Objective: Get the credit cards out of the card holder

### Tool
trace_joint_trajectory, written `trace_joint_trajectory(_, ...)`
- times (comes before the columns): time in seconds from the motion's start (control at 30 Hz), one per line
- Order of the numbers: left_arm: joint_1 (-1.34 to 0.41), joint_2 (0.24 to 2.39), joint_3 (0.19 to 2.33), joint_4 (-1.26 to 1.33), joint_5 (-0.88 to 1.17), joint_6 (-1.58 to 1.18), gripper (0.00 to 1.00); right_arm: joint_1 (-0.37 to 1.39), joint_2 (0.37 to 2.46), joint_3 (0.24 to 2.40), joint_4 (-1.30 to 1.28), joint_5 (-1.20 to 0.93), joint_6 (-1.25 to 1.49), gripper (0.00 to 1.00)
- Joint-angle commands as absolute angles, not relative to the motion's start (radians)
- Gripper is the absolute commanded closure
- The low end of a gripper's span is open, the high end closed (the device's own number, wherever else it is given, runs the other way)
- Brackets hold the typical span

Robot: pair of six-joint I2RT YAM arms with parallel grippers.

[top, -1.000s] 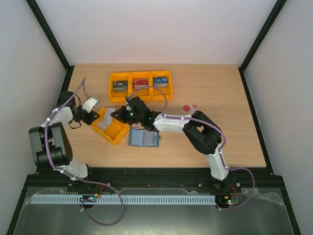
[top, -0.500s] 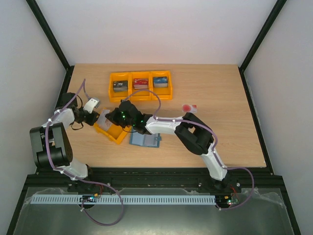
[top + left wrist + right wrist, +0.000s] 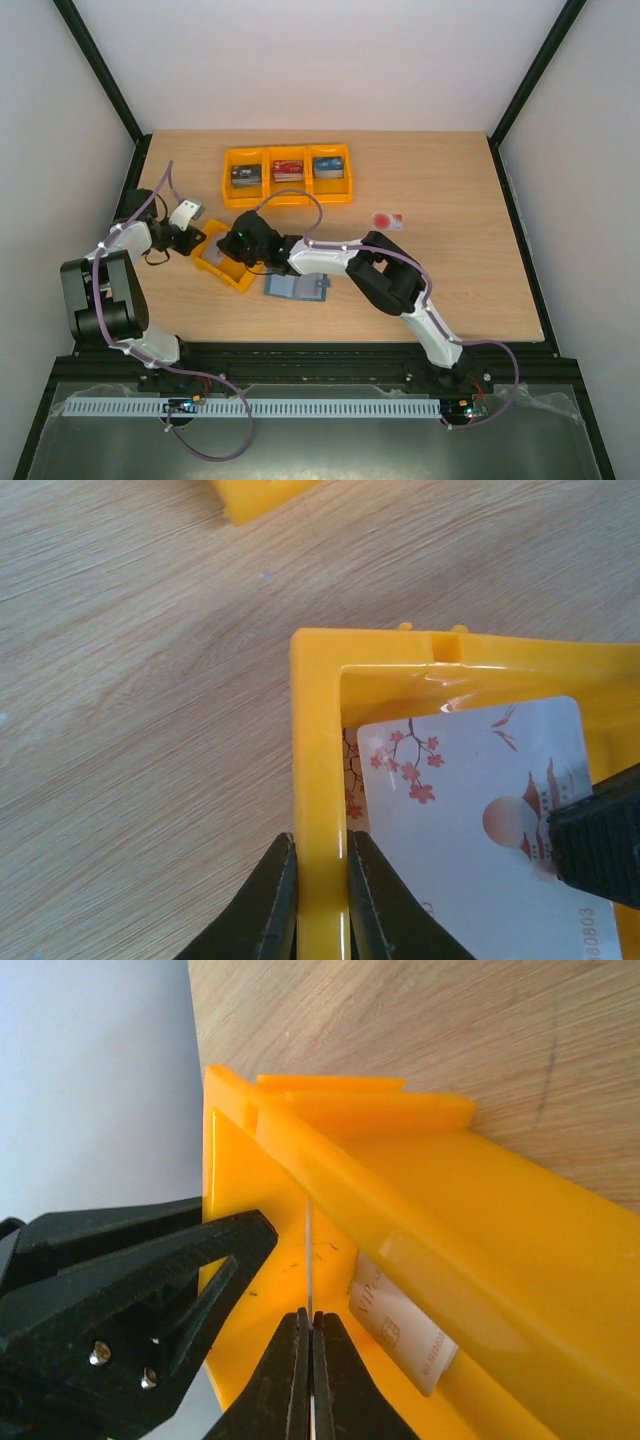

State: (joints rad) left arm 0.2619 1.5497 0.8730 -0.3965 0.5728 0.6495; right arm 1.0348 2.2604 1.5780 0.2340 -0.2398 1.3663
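Observation:
The teal card holder (image 3: 296, 287) lies open on the table, right of a small orange bin (image 3: 222, 266). My right gripper (image 3: 238, 244) is over that bin, shut on a thin pale card seen edge-on (image 3: 309, 1250) that stands upright inside the bin. In the left wrist view this card (image 3: 480, 810) shows pinkish blossoms and a round mark. A second card (image 3: 400, 1335) lies in the bin under it. My left gripper (image 3: 320, 845) is shut on the bin's wall (image 3: 318, 740). A white card with a red round mark (image 3: 385, 220) lies on the table to the right.
A row of three orange bins (image 3: 287, 173) with card packs stands at the back of the table. The table's left edge is close to my left arm (image 3: 130, 235). My right arm (image 3: 385, 275) reaches across above the card holder.
My right gripper has lowered the card into the small bin. My left gripper has stayed on the bin's wall.

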Motion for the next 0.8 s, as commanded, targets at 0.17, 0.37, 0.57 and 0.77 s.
trace_joint_trajectory(0.17, 0.256, 1.54, 0.863, -0.38, 0.614, 0.639, 0.87, 1.052, 2.403, 1.778, 0.087, -0.18, 1.446, 0.98)
trace_joint_trajectory(0.37, 0.256, 1.54, 0.859, -0.383, 0.618, 0.638, 0.87, 1.059, 2.433, 1.857, 0.01, -0.134, 1.413, 0.95)
trace_joint_trajectory(0.57, 0.255, 1.536, 0.86, -0.387, 0.612, 0.645, 0.87, 1.059, 2.412, 1.854, -0.01, -0.109, 1.387, 0.7)
trace_joint_trajectory(0.77, 0.256, 1.54, 0.881, -0.381, 0.583, 0.637, 0.87, 1.061, 2.367, 1.853, -0.049, -0.076, 1.345, 0.4)
